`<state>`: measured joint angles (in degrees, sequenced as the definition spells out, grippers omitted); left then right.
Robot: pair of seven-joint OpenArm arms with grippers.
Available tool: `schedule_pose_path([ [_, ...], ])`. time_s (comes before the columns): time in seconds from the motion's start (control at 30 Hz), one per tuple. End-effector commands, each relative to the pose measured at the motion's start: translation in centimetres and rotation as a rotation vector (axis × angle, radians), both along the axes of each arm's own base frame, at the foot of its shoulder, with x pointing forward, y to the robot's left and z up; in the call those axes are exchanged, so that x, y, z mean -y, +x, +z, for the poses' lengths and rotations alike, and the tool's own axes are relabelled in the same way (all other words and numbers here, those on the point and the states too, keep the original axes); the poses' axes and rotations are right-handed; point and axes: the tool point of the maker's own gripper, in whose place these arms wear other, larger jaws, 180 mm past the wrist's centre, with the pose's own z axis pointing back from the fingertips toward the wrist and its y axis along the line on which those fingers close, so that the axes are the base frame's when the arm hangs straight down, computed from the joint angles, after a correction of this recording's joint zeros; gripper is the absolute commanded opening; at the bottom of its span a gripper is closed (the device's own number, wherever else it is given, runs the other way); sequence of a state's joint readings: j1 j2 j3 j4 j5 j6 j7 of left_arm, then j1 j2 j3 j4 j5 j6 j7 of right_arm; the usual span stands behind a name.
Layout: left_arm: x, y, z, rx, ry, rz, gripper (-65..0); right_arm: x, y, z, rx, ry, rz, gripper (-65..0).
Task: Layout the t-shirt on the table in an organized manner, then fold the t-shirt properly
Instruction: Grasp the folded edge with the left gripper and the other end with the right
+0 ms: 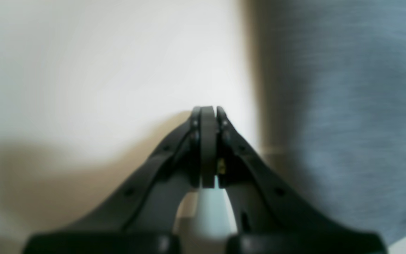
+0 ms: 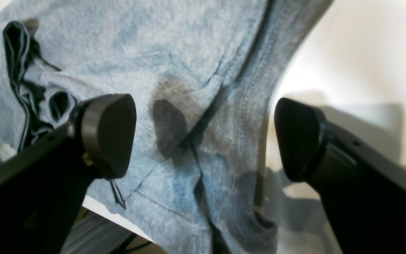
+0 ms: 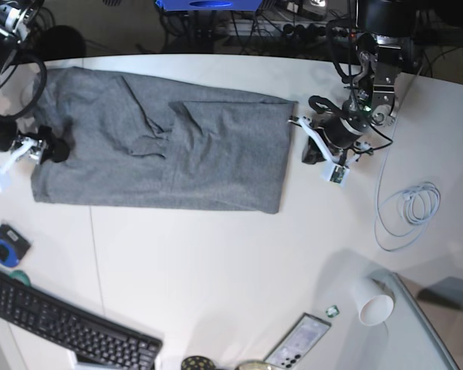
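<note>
The grey t-shirt (image 3: 162, 142) lies spread on the white table (image 3: 216, 262), folded into a rough rectangle with creases near its middle. My left gripper (image 1: 208, 109) is shut with nothing between its fingers, standing over bare table (image 1: 100, 70) just beside the t-shirt's edge (image 1: 347, 106); in the base view this gripper (image 3: 312, 148) is at the cloth's right end. My right gripper (image 2: 203, 120) is open over the t-shirt (image 2: 136, 42), its fingers (image 2: 108, 134) astride a hemmed fold at the cloth's left end, where the base view shows the gripper (image 3: 31, 150).
A black keyboard (image 3: 62, 331) and a blue round object (image 3: 4, 247) sit at the near left. A phone (image 3: 297, 343), a paper cup (image 3: 374, 301) and a grey-glass panel (image 3: 428, 331) are at the near right. A coiled white cable (image 3: 409, 212) lies right of the t-shirt.
</note>
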<state>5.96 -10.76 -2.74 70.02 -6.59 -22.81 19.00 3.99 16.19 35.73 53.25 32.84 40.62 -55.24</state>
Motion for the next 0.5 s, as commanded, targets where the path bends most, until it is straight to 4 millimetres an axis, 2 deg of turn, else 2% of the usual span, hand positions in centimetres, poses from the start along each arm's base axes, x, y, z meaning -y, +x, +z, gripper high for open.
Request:
schedule_pose_path([
  [0.0,0.0,0.3,0.4,0.011,0.001,-0.010,-65.0,-0.2,-3.4,-1.7,-0.150,-0.029,0.063,-6.0],
  [0.07,0.4,0.3,0.4,0.009,-0.002,-0.020,-65.0,-0.4,-3.5,-1.8,-0.158,-0.023,0.065,-6.2],
  [0.23,1.6,0.0,0.2,0.003,-0.006,-0.053,-65.0,-2.7,-4.0,-2.5,-0.185,-0.003,0.127,-14.4],
  [0.33,1.8,-0.1,0.2,0.001,-0.006,-0.059,-65.0,-4.0,-5.1,-3.1,-0.215,-0.008,0.191,-15.0],
  [0.47,1.7,-0.8,-0.1,-0.009,-0.007,-0.059,-65.0,-4.6,-5.4,-3.4,-0.228,-0.009,0.223,-15.2],
])
